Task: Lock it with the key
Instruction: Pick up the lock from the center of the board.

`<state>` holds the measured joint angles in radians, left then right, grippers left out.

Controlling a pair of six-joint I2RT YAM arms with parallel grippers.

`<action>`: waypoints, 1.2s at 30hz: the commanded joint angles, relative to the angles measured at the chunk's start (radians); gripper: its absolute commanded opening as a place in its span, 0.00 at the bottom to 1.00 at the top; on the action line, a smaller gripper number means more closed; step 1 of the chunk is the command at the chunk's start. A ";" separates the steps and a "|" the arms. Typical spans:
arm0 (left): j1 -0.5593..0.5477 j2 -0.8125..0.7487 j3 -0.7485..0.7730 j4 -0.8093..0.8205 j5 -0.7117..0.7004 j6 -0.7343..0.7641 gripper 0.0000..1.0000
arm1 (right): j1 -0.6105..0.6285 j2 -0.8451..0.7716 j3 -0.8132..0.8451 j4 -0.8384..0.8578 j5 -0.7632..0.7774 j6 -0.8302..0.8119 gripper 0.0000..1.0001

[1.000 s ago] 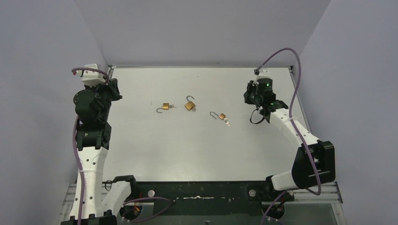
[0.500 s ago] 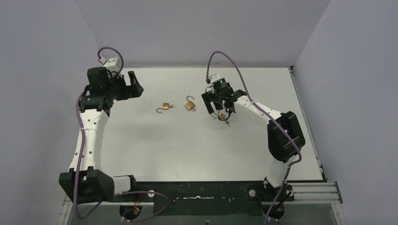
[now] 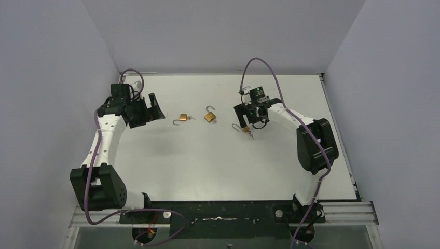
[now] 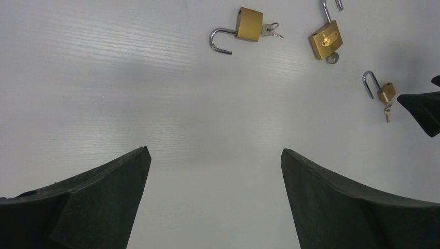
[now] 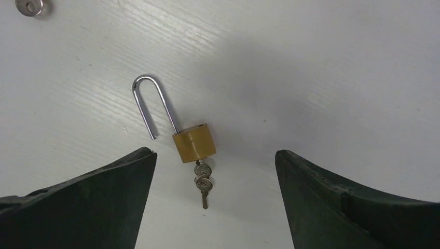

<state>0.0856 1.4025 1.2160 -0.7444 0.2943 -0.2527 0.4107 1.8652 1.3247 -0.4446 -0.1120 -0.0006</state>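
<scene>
Right wrist view: the right hand [image 5: 214, 154], shut and higher up a second ago, now hangs wide open and empty over the small brass padlock [image 5: 194, 144], whose key [image 5: 203, 184] points toward it between the fingers [image 5: 78, 207], the sprung shackle [image 5: 150, 101] beyond. Left hand [image 4: 214, 151], likewise opened and empty, has swung in well short of the two other padlocks [image 4: 249, 24]; grasping seems next.

Both arms stretched forward and bent inward, left claw [image 3: 153, 108] spread wide, right claw [image 5: 215, 155] likewise
</scene>
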 commanded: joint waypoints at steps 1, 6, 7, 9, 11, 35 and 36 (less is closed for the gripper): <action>0.000 -0.063 -0.024 0.071 -0.059 -0.015 0.97 | 0.022 0.019 0.007 0.031 -0.042 -0.005 0.87; 0.055 -0.078 -0.027 0.035 -0.028 -0.056 0.97 | 0.056 0.043 -0.004 0.024 0.013 -0.016 0.73; 0.089 -0.062 -0.025 0.021 0.032 -0.065 0.97 | 0.058 0.049 -0.003 0.018 0.018 -0.016 0.68; 0.177 -0.020 -0.052 0.089 0.296 -0.059 0.97 | 0.059 0.062 -0.001 0.009 0.034 -0.016 0.56; 0.242 0.001 -0.094 0.173 0.445 -0.109 0.97 | 0.062 0.069 0.000 0.004 0.045 -0.018 0.47; 0.243 -0.341 -0.181 0.230 -0.111 -0.174 0.97 | 0.066 0.117 -0.025 0.025 0.091 -0.013 0.33; 0.231 -0.357 -0.176 0.237 -0.131 -0.160 0.97 | 0.066 0.121 -0.023 0.024 0.089 -0.012 0.30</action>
<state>0.3553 1.1069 0.9783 -0.5583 0.2531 -0.4564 0.4728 1.9549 1.2976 -0.4324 -0.0410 -0.0120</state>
